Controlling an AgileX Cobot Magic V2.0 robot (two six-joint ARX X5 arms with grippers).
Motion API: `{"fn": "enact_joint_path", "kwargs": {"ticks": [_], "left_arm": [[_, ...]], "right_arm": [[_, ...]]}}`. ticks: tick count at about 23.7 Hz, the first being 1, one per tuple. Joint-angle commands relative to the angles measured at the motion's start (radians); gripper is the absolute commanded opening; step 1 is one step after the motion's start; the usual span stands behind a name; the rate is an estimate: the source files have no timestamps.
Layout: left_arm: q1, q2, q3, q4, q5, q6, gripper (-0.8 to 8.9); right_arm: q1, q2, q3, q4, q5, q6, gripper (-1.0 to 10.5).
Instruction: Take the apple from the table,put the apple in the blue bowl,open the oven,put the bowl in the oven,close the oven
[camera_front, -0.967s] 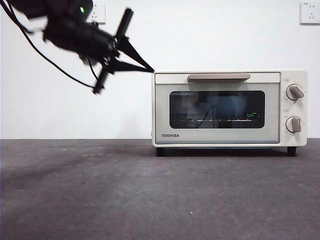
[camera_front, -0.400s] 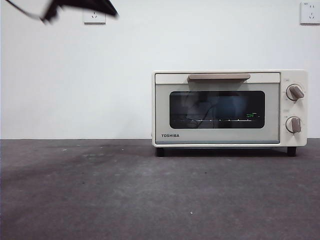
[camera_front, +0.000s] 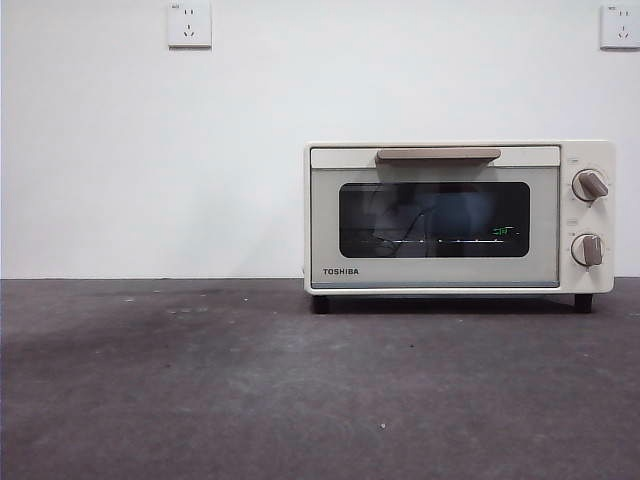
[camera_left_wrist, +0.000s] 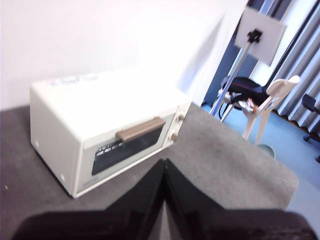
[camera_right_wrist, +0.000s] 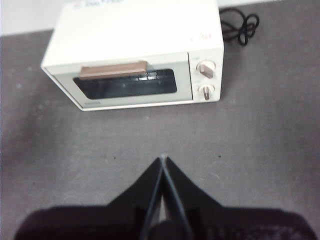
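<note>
The oven (camera_front: 460, 218) stands with its door closed near the table's (camera_front: 200, 400) back edge; nothing lies before it. Left gripper (camera_left_wrist: 163, 165) and right gripper (camera_right_wrist: 162, 161) hang above, fingers pressed together, holding nothing.
</note>
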Motion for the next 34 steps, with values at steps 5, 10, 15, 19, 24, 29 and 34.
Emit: {"fn": "enact_joint_path", "kwargs": {"ticks": [5, 10, 15, 19, 24, 29, 34], "left_arm": [[0.003, -0.040, -0.003, 0.004, 0.001, 0.015, -0.04], [0.001, -0.040, -0.003, -0.044, -0.076, 0.183, -0.04], [0.005, -0.043, -0.011, -0.117, -0.248, 0.339, -0.04], [0.032, -0.133, -0.115, -0.053, -0.254, 0.424, -0.04], [0.130, -0.417, -0.549, 0.306, -0.258, 0.426, -0.04], [0.172, -0.651, -1.005, 0.567, -0.260, 0.367, -0.04], [0.207, -0.861, -1.259, 0.642, -0.378, 0.199, -0.04]], "right_arm": [[0.000, 0.120, -0.008, -0.023, 0.005, -0.005, 0.0], [0.000, 0.222, -0.008, -0.023, 0.005, -0.005, 0.0], [0.000, 0.321, -0.008, -0.023, 0.005, -0.005, 0.0], [0.000, 0.406, -0.008, -0.023, 0.005, -0.005, 0.0], [0.000, 0.491, -0.008, -0.022, 0.005, -0.005, 0.0], [0.000, 0.508, -0.008, 0.060, 0.007, -0.005, 0.0], [0.000, 0.508, -0.008, 0.259, 0.016, -0.005, 0.0]]}}
